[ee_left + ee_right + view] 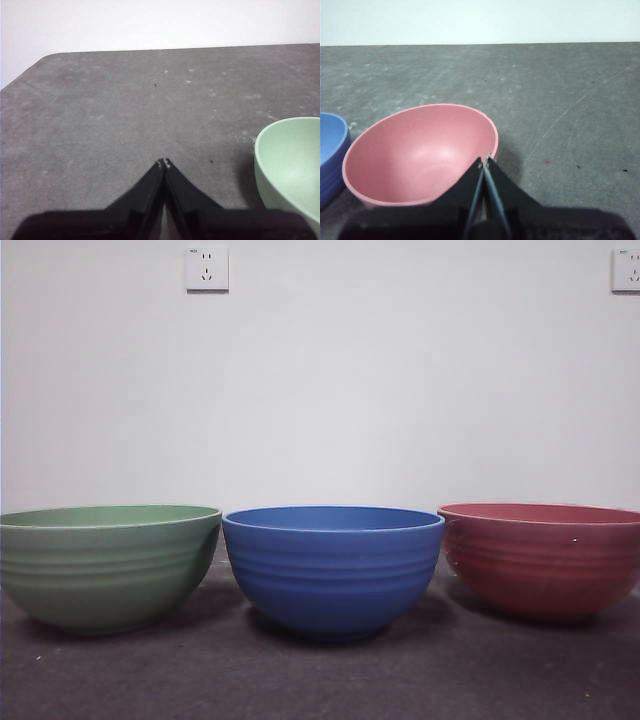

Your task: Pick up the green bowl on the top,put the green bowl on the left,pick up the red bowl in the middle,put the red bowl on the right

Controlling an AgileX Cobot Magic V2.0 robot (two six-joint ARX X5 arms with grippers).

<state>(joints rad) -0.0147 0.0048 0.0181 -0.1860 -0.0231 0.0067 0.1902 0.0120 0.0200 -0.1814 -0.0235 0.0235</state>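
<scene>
The left gripper (164,162) was closed on nothing, jaws together above bare grey table (125,115), with the wide matte pale-green ridged bowl (292,165) just beside it. The right gripper (485,160) was likewise pressed together and empty, near the rim of the matte pinkish-red ridged bowl (417,152). Three bowls stood upright in a row: green (105,565) left, a blue ridged bowl (332,570) in the middle, red (545,560) right.
</scene>
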